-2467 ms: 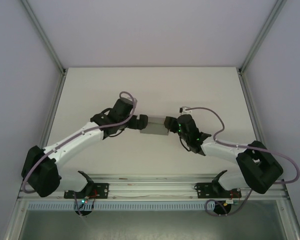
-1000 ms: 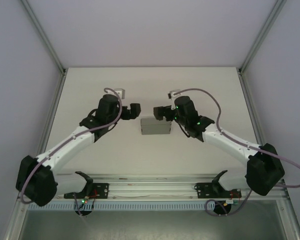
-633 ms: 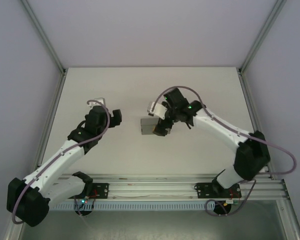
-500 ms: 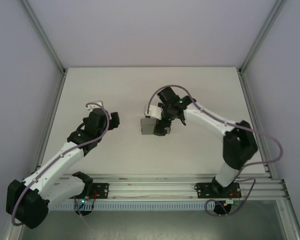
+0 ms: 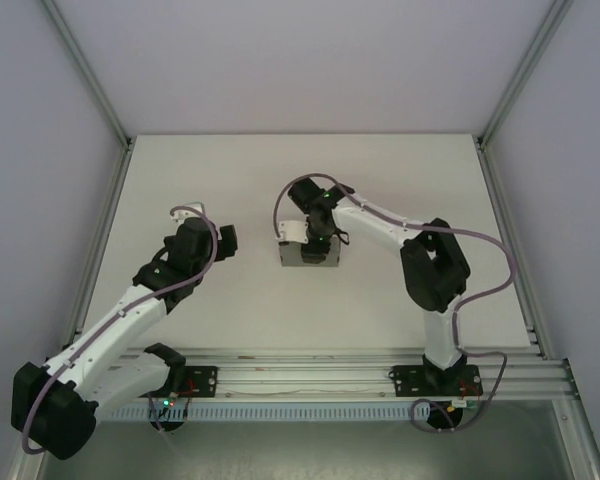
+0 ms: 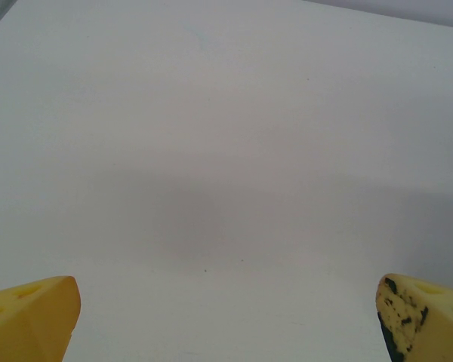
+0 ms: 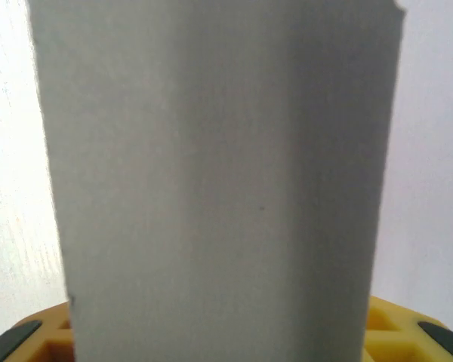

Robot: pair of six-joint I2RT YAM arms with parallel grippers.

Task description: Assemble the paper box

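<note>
Sitting at the right gripper [image 5: 316, 244], the paper box [image 7: 219, 173] lies well apart from the wide-open left gripper [image 6: 226, 320].

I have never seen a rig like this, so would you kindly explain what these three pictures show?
The machine is a pair of white-and-black robot arms, the left arm and the right arm, bolted at the near edge of a white table. One picture looks down from above; the other two come from a small camera on each wrist. On the table sits a plain grey card paper box, folded into a low block. The left pincer is open over bare table and holds nothing. The right pincer is at the box, with its yellow fingers on either side of it. Whether they squeeze it, I cannot tell.
</note>
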